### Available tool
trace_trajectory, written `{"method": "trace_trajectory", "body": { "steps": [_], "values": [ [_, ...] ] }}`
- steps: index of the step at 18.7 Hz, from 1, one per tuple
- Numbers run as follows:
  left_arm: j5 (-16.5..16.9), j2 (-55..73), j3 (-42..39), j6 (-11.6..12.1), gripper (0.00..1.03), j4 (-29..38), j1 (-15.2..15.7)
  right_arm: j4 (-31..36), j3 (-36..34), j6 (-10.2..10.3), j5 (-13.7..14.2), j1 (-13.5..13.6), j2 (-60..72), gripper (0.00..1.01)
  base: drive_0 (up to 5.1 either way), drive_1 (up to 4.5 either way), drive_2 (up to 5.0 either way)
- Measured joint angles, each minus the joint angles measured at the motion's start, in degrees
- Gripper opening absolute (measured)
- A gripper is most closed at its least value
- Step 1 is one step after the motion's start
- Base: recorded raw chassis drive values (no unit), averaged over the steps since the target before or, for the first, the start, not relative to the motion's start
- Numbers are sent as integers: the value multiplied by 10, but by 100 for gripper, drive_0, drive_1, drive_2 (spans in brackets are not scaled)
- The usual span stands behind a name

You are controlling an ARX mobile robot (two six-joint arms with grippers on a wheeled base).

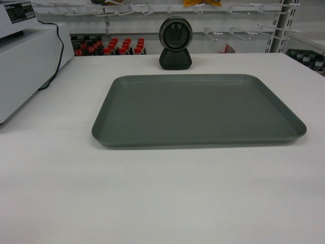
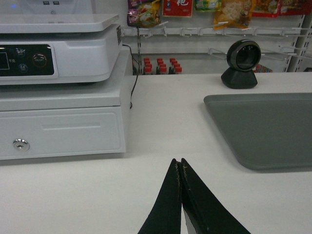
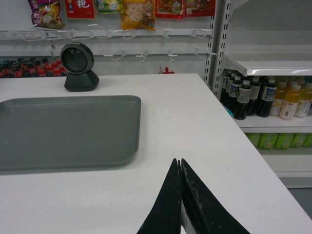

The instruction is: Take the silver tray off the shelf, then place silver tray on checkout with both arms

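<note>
The silver tray point(image 1: 198, 109) lies flat on the white checkout point(image 1: 162, 193), its plain inside bare. No gripper shows in the head view. In the left wrist view my left gripper point(image 2: 179, 162) is shut, with nothing in it, over the counter to the left of the silver tray point(image 2: 268, 129) and clear of it. In the right wrist view my right gripper point(image 3: 178, 162) is shut too, holding nothing, to the right of the silver tray point(image 3: 63, 129) and in front of its near right corner. A white shelf point(image 3: 265, 66) stands at the right.
A black round scanner point(image 1: 175, 43) stands behind the tray. A white cash register on a drawer point(image 2: 58, 97) fills the counter's left side. Drink bottles point(image 3: 263, 97) sit under the right shelf, beyond the checkout's right edge point(image 3: 243, 141). Snack bags point(image 3: 139, 12) hang on the back wall.
</note>
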Motion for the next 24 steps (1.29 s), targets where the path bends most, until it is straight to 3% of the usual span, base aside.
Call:
{"method": "trace_trajectory", "body": {
  "steps": [7,9,10,11,12,19,22,24],
  "values": [
    [0,-58,0,0,2,-56,0,-68,0,0,0,0,-68,2,0,0,0],
    [2,-122,0,0,2,-153,0,-81,0,0,0,0,-82,2,0,0,0],
    [0,-148,0,0,2,-163,0,-87,0,0,0,0,-87,2,0,0,0],
    [-1,-151,4,0,2,-150,0,-118,0,0,0,0,-107,2,0,0,0],
    [0,-151,0,0,2,-160,0,-191,0,0,1,0,-162,2,0,0,0],
    [0,-151,0,0,2,-158,0,-190,0,0,0,0,-184,2,0,0,0],
    [0,-151,0,0,3,-158,0,-190,0,0,0,0,-184,24,0,0,0],
    [0,-151,0,0,26,-158,0,-190,0,0,0,0,-184,47,0,0,0]
  ]
}}
